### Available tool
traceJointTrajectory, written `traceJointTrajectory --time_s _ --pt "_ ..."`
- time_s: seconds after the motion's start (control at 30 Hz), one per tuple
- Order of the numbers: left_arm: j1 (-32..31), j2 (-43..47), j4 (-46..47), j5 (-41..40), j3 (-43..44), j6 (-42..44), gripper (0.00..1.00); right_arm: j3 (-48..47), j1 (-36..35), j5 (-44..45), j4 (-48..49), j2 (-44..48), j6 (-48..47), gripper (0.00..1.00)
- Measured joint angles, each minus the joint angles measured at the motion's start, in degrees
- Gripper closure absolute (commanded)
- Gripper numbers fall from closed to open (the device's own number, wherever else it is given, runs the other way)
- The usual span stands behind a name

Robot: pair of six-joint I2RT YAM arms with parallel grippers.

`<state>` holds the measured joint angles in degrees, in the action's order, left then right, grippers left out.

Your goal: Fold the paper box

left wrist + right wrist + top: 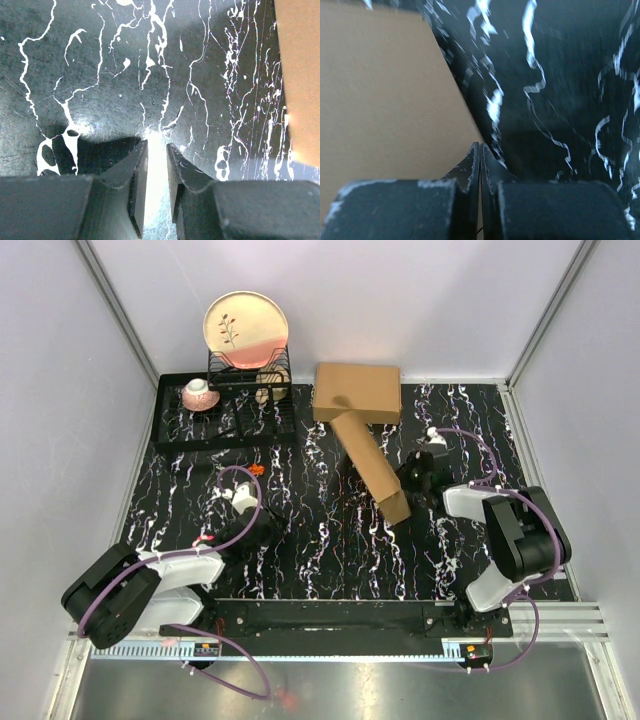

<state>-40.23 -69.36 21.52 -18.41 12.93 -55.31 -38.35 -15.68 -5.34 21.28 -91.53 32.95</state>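
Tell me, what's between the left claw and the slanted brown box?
Only bare marbled table lies between the left claw and the paper box, clearest from the top view.

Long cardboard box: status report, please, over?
Left gripper barely open, empty. Right gripper shut, at the long box edge. Second box sits at its far end.

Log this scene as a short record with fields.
surface: black tabletop with white marble veins
other box: flat rectangular brown cardboard box, far centre
task item: long brown cardboard paper box, lying diagonally, far end meeting that cardboard box
left gripper: slightly open, empty, over bare tabletop
right gripper: shut, empty, beside the paper box's edge
rack: black wire dish rack holding a cream-and-pink round plate, far left
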Motion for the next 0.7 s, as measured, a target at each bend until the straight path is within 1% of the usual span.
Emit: traceJointTrajectory --time_s 0.13,0.33,0.7 --pt "0.0 -0.2 0.4 0.0 0.1 0.0 0.75 0.4 -0.3 -0.6 -5.4 -3.5 0.7 0.97" --pt "0.0 -4.0 1.6 0.6 3.2 0.4 0.75 0.7 -0.5 -0.7 -7.7 -2.2 0.3 0.96" --pt "0.0 -12.4 3.7 3.0 12.3 1.1 0.75 0.7 -0.5 0.1 -12.3 -0.1 0.1 0.96"
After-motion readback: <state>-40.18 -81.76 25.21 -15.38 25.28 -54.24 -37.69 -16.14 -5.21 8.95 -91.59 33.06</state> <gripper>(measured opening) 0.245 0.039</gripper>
